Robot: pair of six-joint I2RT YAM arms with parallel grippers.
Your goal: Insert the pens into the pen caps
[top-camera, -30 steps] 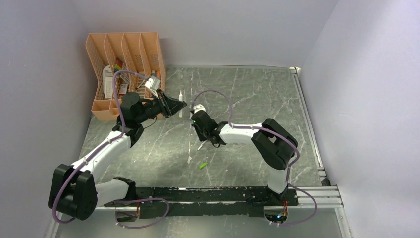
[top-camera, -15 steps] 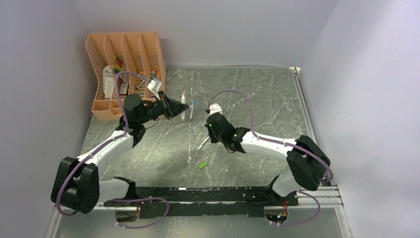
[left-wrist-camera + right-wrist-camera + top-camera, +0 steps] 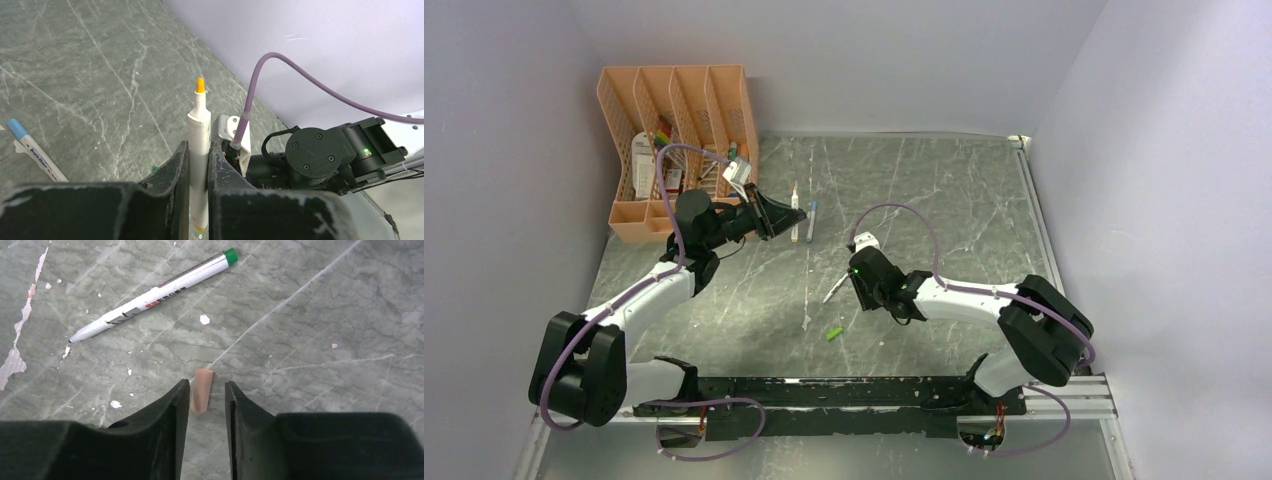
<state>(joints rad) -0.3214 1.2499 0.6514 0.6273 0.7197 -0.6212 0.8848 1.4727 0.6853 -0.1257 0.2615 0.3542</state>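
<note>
My left gripper (image 3: 199, 150) clamps a slim white plastic pen with an orange tip (image 3: 199, 120), far left. My right gripper (image 3: 206, 387), jaws parted, straddles a stubby matte peach cap (image 3: 201, 390) lying mid-table on the scratched grey-green marble-patterned tabletop (image 3: 325, 315).

The tabletop (image 3: 325, 315) looks like matt, chipped grey stone, the green-ended pen (image 3: 152, 296) glossy white plastic, the orange-pink cap (image 3: 201, 390) matt plastic.
</note>
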